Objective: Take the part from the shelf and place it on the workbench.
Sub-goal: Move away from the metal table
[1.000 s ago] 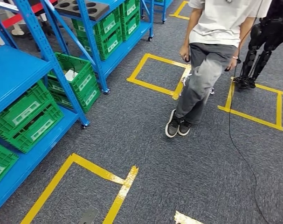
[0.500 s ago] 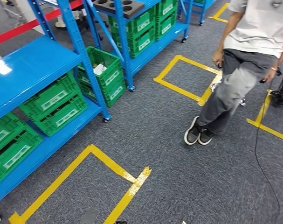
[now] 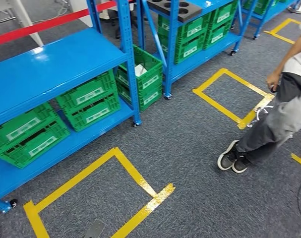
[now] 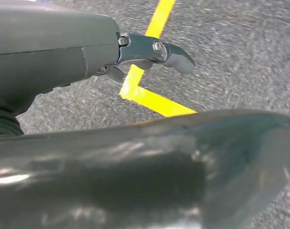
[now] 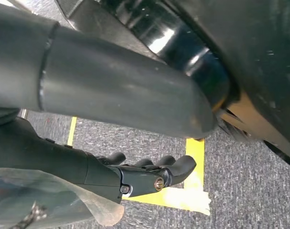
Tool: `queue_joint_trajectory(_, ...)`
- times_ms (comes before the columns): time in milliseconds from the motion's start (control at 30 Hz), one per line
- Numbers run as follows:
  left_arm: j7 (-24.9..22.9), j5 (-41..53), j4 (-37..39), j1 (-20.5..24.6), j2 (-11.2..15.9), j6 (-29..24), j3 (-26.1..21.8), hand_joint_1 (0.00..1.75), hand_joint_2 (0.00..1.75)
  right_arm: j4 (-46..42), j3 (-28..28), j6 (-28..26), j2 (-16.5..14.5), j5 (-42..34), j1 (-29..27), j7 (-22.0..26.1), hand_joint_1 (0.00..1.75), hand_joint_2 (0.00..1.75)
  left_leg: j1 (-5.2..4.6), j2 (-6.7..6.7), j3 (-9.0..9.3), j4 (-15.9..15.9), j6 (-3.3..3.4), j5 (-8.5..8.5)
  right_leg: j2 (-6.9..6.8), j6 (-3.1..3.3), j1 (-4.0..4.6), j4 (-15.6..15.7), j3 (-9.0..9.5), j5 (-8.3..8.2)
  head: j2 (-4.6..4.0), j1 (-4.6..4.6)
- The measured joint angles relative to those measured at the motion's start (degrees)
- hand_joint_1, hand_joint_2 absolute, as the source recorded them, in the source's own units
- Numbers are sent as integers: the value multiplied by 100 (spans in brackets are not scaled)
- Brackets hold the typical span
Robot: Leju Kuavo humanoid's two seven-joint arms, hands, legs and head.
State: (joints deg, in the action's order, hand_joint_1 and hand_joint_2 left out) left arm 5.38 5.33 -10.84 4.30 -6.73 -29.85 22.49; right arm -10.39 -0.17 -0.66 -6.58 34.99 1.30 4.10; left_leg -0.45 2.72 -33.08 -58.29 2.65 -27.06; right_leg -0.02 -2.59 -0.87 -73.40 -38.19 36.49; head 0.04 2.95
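Grey carpet floor (image 3: 201, 163) takes up most of the head view, with open room between the shelving and a person (image 3: 275, 124) at the right edge. The person is cut off by the frame; legs, dark shoes and one hand are seen.

A blue shelf unit (image 3: 51, 69) runs along the left, its lower deck reaching the frame's left edge. Green crates (image 3: 90, 99) are stacked on that deck. A second blue shelf unit (image 3: 201, 29) stands behind, with more green crates and a dark tray with round holes (image 3: 175, 7) on top. Between the two units a green crate on the floor (image 3: 141, 74) holds a pale item, too small to identify. The part cannot be made out with certainty.

A yellow tape square (image 3: 100, 193) is marked near the front; a second tape square (image 3: 231, 96) lies beyond.

The left hand (image 4: 150, 50) is seen hanging over tape, fingers extended, nothing held. The right hand (image 5: 150, 171) likewise: fingers loosely extended, nothing grasped.
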Motion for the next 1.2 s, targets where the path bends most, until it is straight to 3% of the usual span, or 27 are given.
queue_joint_trajectory(33, 0, 0, 0, -2, 0, 3, 0, 0, 0, 0, 0, 4, 2, -1, -6, -6, 0, 0, 13, 90, 15, -14, -22, -16, 39, -13, -14, 310, 89, -256, 0, -1)
queue_joint_trajectory(100, -2, 1, 0, 7, 0, 7, 0, 0, 0, 6, -1, 10, 4, -3, -9, -28, 0, 0, 33, 254, 13, -74, -93, -63, 332, -43, -71, 1034, 376, -610, 0, -8)
queue_joint_trajectory(167, -7, 1, 0, 14, 2, 14, 0, 0, 0, 15, -1, 23, 5, -4, -1, -49, 0, 0, 43, 388, -33, -114, -169, -77, 557, -14, -96, 1341, 535, -646, 0, -15)
queue_joint_trajectory(200, -9, 1, 0, 11, 3, 18, 0, 0, 0, 19, -1, 33, 5, -3, 3, -61, 0, 0, 47, 451, -57, -119, -199, -68, 543, 23, -89, 1369, 561, -637, 0, -16)
queue_joint_trajectory(233, -10, -1, 0, -1, 9, 21, 0, 0, 0, 19, -1, 45, 7, -3, 8, -77, 0, 0, 58, 503, -70, -112, -226, -60, 464, 70, -89, 1364, 576, -641, 0, -12)
queue_joint_trajectory(300, -12, -2, 0, -14, 14, 21, 0, 0, 0, 19, -2, 65, 13, -2, 10, -104, 0, 0, 50, 339, -136, -254, -280, -141, 309, 155, -95, 1397, 621, -644, 0, 22)
queue_joint_trajectory(367, -12, -2, 0, 7, 12, 21, 0, 0, 0, 19, -3, 77, 17, -4, 8, -111, 0, 0, 41, -10, -395, -795, -330, -417, 127, 223, -80, 1421, 665, -626, 0, 65)
queue_joint_trajectory(400, -13, -3, 0, 21, 11, 21, 0, 0, 0, 19, -3, 81, 18, -4, 4, -114, 0, 0, 48, -115, -585, -1172, -348, -580, 27, 243, -66, 1423, 679, -610, 0, 79)
queue_joint_trajectory(467, -12, -4, 0, 18, 10, 21, 0, 0, 0, 19, -4, 84, 22, -3, -11, -121, 0, 0, 58, -185, -849, -1670, -356, -700, -166, 259, -42, 1422, 706, -574, 0, 78)
queue_joint_trajectory(500, -13, -4, 0, 6, 10, 21, 0, 0, 0, 19, -4, 84, 24, -2, -12, -123, 0, 0, 59, -197, -845, -1645, -345, -611, -247, 260, -32, 1422, 724, -556, 0, 79)
queue_joint_trajectory(567, -13, -3, 0, -9, 13, 23, 0, 0, 0, 19, -4, 86, 25, -2, 3, -121, 0, 0, 27, -317, -538, -1008, -261, -210, -390, 251, -11, 1426, 780, -513, 0, 80)
queue_joint_trajectory(633, -9, -2, 0, 12, 19, 26, 0, 0, 0, 19, -3, 97, 22, -3, 14, -119, 0, 0, -67, -643, -204, -349, -141, 0, -522, 212, 21, 1432, 819, -460, 0, 80)
queue_joint_trajectory(667, -4, -1, 0, 22, 20, 26, 0, 0, 0, 19, -3, 105, 22, -4, 17, -119, 0, 0, -109, -758, -132, -195, -103, 4, -589, 187, 33, 1439, 838, -439, 0, 78)
queue_joint_trajectory(700, 0, -2, 0, 25, 21, 26, 0, 0, 0, 19, -3, 113, 21, -3, 23, -119, 0, 0, -135, -786, -118, -151, -86, -29, -660, 163, 43, 1453, 860, -425, 0, 76)
queue_joint_trajectory(767, 9, -17, 0, 2, 18, 21, -1, 0, 0, 16, 1, 128, 21, 4, 41, -111, 0, 0, -114, -636, -89, -73, -63, -5, -736, 118, 47, 1481, 932, -394, 0, 69)
queue_joint_trajectory(833, 20, -42, 0, -11, 17, 10, -3, 0, 0, 14, 6, 136, 22, 13, 41, -92, 0, 0, -58, -486, -25, 14, -18, 34, -475, 73, 36, 1250, 845, -231, 0, 40)
queue_joint_trajectory(900, 28, -54, 0, 1, 7, 4, -4, 0, 0, 14, 8, 134, 25, 15, 17, -80, 0, 0, -23, -335, 0, 44, 14, 44, -120, 40, 15, 584, 489, 64, 0, 1)
queue_joint_trajectory(933, 30, -55, 0, 5, 2, 4, -4, 0, 0, 14, 8, 134, 28, 15, 2, -78, 0, 0, -17, -251, 0, 41, 20, 39, -46, 24, 10, 227, 271, 170, 0, -11)
queue_joint_trajectory(967, 31, -55, 0, 2, -3, 4, -4, 0, 0, 14, 8, 134, 31, 15, -12, -73, 0, 0, -14, -164, 6, 37, 20, 32, -22, 10, 5, 17, 111, 177, 0, -15)
queue_joint_trajectory(1000, 33, -55, 0, -3, -3, 8, -4, 0, 0, 14, 8, 136, 34, 15, -22, -67, 0, 0, -9, -75, 13, 30, 13, 23, -12, -3, 1, -10, 31, 78, 0, -19)
queue_joint_trajectory(1067, 46, -53, 0, -9, -2, 26, -4, 0, 0, 14, 9, 142, 38, 17, -34, -54, 0, 0, 11, 100, 29, -7, -30, -10, 81, -29, -30, 564, 186, -387, 0, -21)
queue_joint_trajectory(1100, 56, -52, 0, -6, -1, 37, -4, 0, 0, 16, 9, 147, 40, 18, -36, -50, 0, 0, 16, 173, 22, -35, -63, -34, 233, -43, -56, 900, 314, -555, 0, -26)
queue_joint_trajectory(1133, 68, -50, 0, 2, 0, 46, -4, 0, 0, 20, 10, 154, 42, 19, -37, -45, 0, 0, 20, 247, 0, -76, -99, -57, 384, -39, -80, 1177, 437, -656, 0, -27)
queue_joint_trajectory(1200, 86, -49, 0, 11, 4, 53, -4, 0, 0, 26, 12, 164, 42, 19, -40, -40, 0, 0, 32, 373, -57, -119, -171, -65, 549, 8, -90, 1334, 532, -634, 0, -27)
